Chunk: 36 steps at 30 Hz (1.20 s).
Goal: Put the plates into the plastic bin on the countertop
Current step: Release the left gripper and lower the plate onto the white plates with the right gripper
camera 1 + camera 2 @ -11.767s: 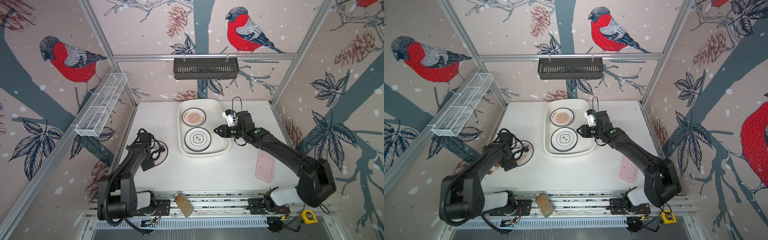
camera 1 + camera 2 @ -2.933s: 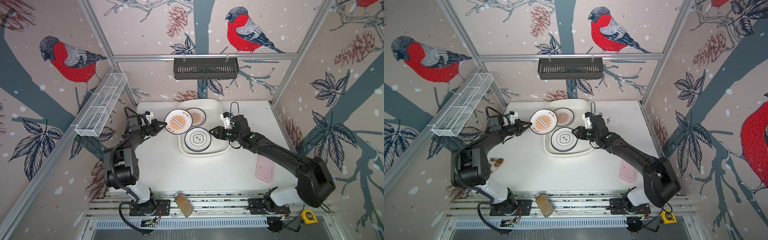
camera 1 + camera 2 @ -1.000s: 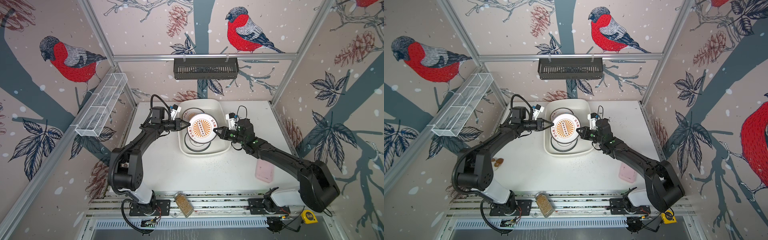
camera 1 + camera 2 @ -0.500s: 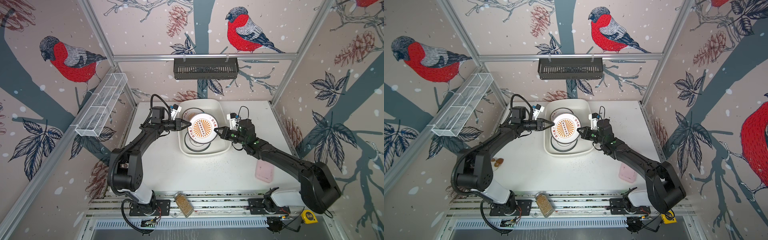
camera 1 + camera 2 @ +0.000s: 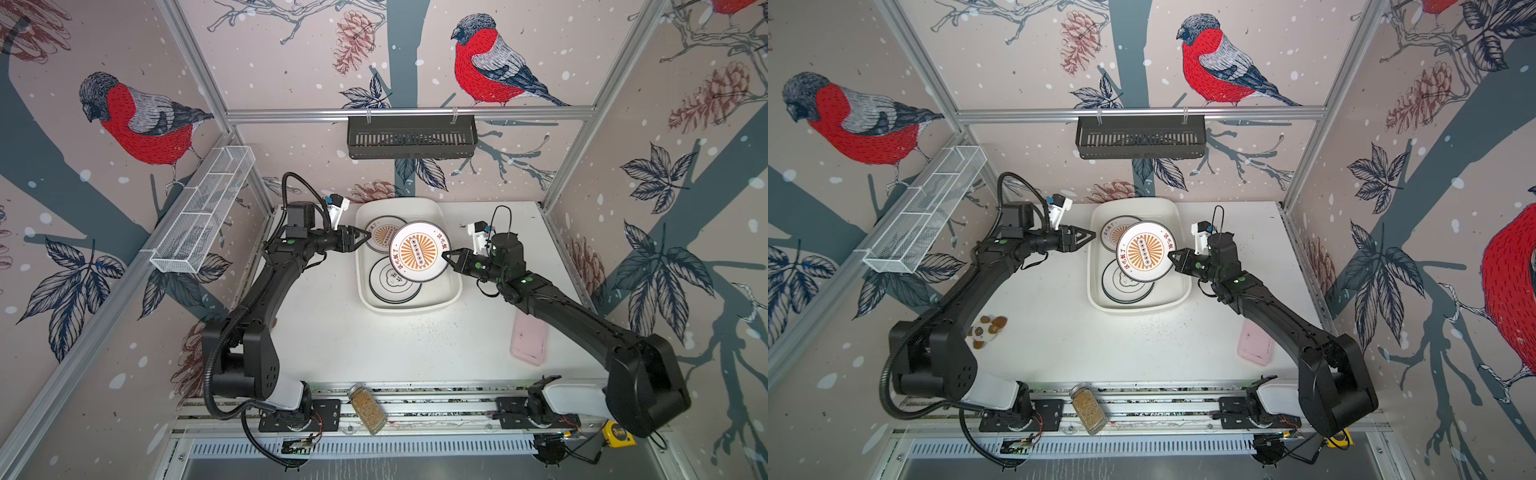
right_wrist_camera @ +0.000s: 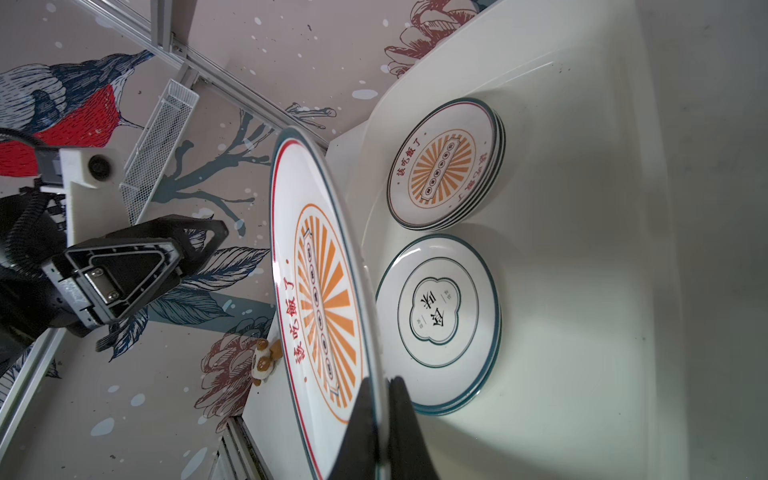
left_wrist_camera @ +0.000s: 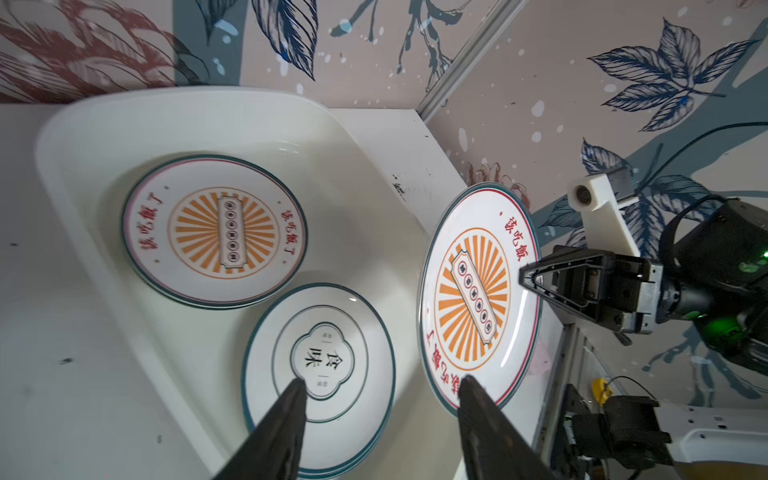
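Plate, round and white with an orange sunburst centre and dark green rim (image 5: 417,252), is pinched at its edge by your right gripper (image 5: 446,257), jaws closed tight on the rim; it hangs tilted above the cream-white plastic bin (image 5: 454,291), over the stacked sunburst plates (image 5: 378,246) and cloud-emblem plates (image 5: 390,291) inside; your left gripper (image 5: 366,235) stands spread and empty, just beside the plate's opposite edge, apart from it.

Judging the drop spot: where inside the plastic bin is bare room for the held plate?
Bare floor runs along the plastic bin wall nearest the right gripper holding the plate, beside both stacks. Crowded: the opposite half, where the sunburst stack and cloud-emblem stack nearly touch.
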Available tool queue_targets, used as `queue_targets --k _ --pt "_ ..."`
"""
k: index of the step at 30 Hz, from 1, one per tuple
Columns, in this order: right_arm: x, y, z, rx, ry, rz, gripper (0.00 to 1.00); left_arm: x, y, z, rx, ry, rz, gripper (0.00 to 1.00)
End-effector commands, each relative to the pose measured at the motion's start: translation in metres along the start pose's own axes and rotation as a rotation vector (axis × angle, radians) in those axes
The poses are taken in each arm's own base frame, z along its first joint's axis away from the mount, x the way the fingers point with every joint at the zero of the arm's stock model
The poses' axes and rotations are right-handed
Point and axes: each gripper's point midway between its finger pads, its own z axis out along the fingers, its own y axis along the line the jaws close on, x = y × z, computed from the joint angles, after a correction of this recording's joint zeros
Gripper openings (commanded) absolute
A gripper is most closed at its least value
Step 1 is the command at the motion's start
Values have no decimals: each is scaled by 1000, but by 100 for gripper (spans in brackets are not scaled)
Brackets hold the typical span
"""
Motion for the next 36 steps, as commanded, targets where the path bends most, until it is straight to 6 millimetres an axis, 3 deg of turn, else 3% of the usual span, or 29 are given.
queue_targets --k 1,8,14,24,36 --pt "2 1 2 3 50 -41 4 -3 10 -20 -144 -1 134 61" --pt "4 -10 23 30 121 -41 4 -13 -7 -62 -285 -109 306 71" --pt "12 -25 47 39 179 -21 4 -12 -9 -73 -330 -108 304 72" --pt "34 -43 77 54 273 8 4 7 -10 -73 -316 -75 287 72" --pt "59 -52 102 49 367 49 7 11 -13 -66 -270 -68 258 71"
